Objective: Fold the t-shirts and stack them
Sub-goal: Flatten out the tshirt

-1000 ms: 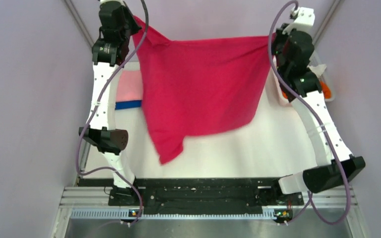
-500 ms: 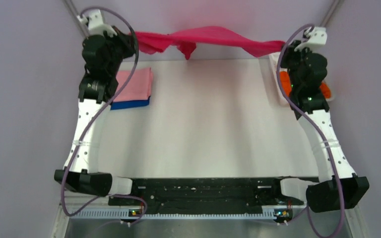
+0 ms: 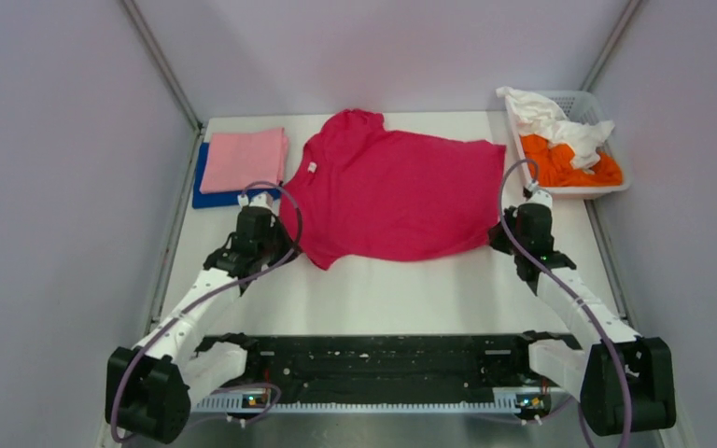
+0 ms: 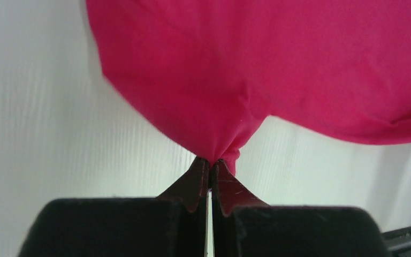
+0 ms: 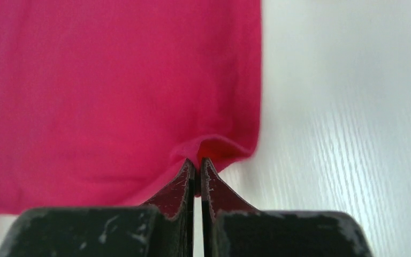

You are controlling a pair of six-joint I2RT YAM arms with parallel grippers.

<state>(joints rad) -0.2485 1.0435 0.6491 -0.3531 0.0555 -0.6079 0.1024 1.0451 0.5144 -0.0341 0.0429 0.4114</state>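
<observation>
Magenta-red t-shirt [image 3: 397,196] is being laid out at the centre of the table [image 3: 411,299], its neck pointing toward 9 o'clock. The left gripper [image 4: 210,163] is clenching a gathered fold at the shirt's 8 o'clock edge, apparently a sleeve. The right gripper [image 5: 197,163] is pinching the 4 o'clock corner, jaws closed on the cloth. At 10 o'clock a folded light pink t-shirt [image 3: 247,159] is resting on a royal blue t-shirt [image 3: 207,198]. At 2 o'clock the basket [image 3: 586,192] is holding a crumpled white t-shirt [image 3: 551,117] and orange t-shirt [image 3: 569,166].

The left arm [image 3: 191,303] and right arm [image 3: 583,308] are white with black joints, looping purple cables [image 3: 501,201] and dark wedge-shaped fingers [image 4: 192,187].
</observation>
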